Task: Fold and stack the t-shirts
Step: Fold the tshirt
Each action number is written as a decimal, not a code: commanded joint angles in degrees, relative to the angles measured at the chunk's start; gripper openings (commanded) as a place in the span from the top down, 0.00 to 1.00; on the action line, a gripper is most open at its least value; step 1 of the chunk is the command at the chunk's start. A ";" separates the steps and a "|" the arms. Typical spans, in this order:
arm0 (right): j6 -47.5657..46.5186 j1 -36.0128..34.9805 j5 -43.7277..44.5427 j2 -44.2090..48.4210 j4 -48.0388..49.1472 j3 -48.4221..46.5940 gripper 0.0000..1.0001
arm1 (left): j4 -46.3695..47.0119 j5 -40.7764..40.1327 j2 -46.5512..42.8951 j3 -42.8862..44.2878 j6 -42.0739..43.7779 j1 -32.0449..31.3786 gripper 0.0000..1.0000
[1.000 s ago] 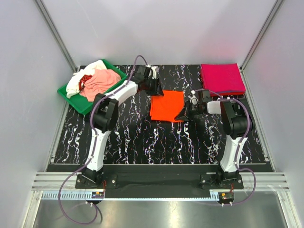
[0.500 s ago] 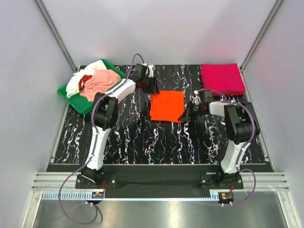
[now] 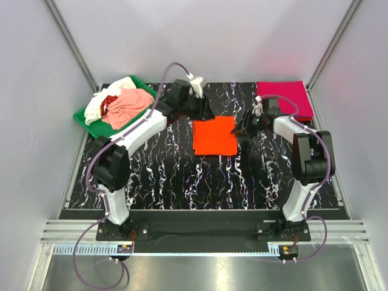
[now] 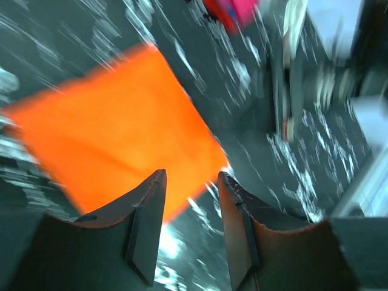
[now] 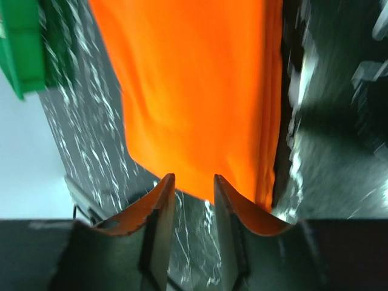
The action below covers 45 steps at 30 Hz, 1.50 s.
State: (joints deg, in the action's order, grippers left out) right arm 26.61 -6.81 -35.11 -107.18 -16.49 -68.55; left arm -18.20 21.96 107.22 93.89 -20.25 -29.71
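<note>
The left end effector [image 4: 191, 177] and right end effector [image 5: 193, 177] hang empty, jaws apart, orange shirt [image 3: 214, 136] just ahead. Soft, floppy, light: I'd pinch every layer at an edge.

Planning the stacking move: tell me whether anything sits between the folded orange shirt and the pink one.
No loose object lies on the table between the orange shirt and the pink shirt; only the right gripper hangs over that gap.
</note>
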 commanded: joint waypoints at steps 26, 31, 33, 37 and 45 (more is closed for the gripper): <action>-10.00 4.35 -3.37 -17.98 -3.11 -23.46 0.30 | -8.87 -15.36 11.34 -11.55 -1.90 5.36 0.62; -10.26 4.43 -3.91 -21.05 -3.37 -26.01 0.32 | -11.60 -16.42 12.66 -7.58 -0.23 7.21 0.63; -9.65 4.35 -3.47 -21.41 -3.81 -26.19 0.33 | -11.77 -14.59 12.23 -6.44 -0.23 7.65 0.63; -7.81 4.26 -2.24 -21.58 -3.64 -24.79 0.32 | -11.77 -10.98 10.12 -6.00 -1.02 7.57 0.62; -8.07 2.15 -1.45 -24.83 -4.07 -27.07 0.30 | -15.28 -8.86 -0.51 -6.35 -0.06 7.57 0.61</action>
State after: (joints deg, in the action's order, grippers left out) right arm 18.92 -3.16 -37.93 -129.34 -20.21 -93.76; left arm -32.42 10.72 115.26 85.58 -21.78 -22.04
